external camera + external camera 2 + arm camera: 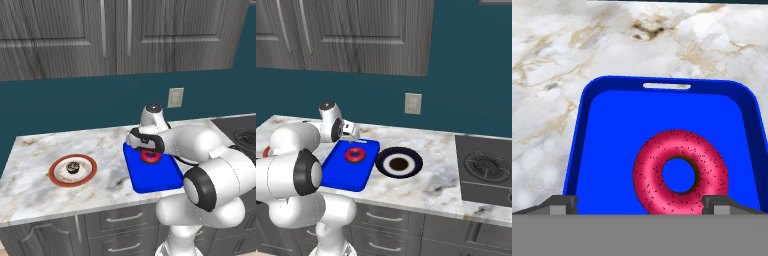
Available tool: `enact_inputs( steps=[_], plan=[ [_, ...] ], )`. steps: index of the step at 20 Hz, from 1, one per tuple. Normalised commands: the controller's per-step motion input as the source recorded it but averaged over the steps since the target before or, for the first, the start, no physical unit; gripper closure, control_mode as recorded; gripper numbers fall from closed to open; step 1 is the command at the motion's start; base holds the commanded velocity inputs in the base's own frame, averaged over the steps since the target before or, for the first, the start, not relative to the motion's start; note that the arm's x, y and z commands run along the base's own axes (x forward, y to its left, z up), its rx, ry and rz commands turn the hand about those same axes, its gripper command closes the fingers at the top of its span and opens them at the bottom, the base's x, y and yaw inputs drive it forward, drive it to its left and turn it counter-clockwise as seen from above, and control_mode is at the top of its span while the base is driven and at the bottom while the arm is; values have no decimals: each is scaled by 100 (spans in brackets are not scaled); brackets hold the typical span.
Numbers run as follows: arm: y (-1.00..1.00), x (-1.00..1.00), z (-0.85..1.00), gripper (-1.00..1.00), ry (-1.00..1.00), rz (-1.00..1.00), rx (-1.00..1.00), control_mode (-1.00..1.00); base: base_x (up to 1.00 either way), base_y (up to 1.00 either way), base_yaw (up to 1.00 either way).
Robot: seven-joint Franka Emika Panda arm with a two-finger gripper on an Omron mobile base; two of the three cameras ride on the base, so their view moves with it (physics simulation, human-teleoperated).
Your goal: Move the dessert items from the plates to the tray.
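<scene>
The pink-red donut (680, 172) lies flat inside the bright blue tray (617, 130), on the tray's floor and clear of its raised rim. In the hand view the tray's handle slot (666, 86) sits at the far end, toward the marble beyond it.

The end effector (639, 204) hovers just above the donut with its jaws spread wide: the two dark fingertips (562, 204) stand apart on either side of the donut, touching nothing, so it is released and grasps nothing. In the left base view the end effector (148, 150) hangs over the donut (150, 157) on the tray (152, 180), partly hiding it.

The tray (343, 172) rests on the marble worktop (426, 187) near its front edge. Just beside it, toward the stove end of the worktop, sits the dark navy plate (399, 163) with a white ring and dark centre, bare of any treat and not touching the tray.

Well apart from the tray, toward the opposite end of the worktop (30, 185), lies the white plate with a red-brown rim (73, 170). The dark brown cupcake (73, 168) with pale bits stands upright in the middle of that plate.

A cooktop (488, 170) is set into the worktop beyond the navy plate, and a wall outlet (413, 103) is fixed to the teal wall behind the tray.
</scene>
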Motion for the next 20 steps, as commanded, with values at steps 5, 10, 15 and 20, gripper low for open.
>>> enact_inputs(
  steps=[5, 10, 15, 20],
  plan=[
    [30, -21, 10, -100, 3, 0, 2, -100, 0, 0, 0],
    [39, -19, 0, -100, 3, 0, 1, -100, 0, 0, 0],
    [43, -9, 0, -100, 3, 0, 2, -100, 0, 0, 0],
    [56, -4, 0, -100, 3, 0, 0, -100, 0, 0, 0]
  ],
)
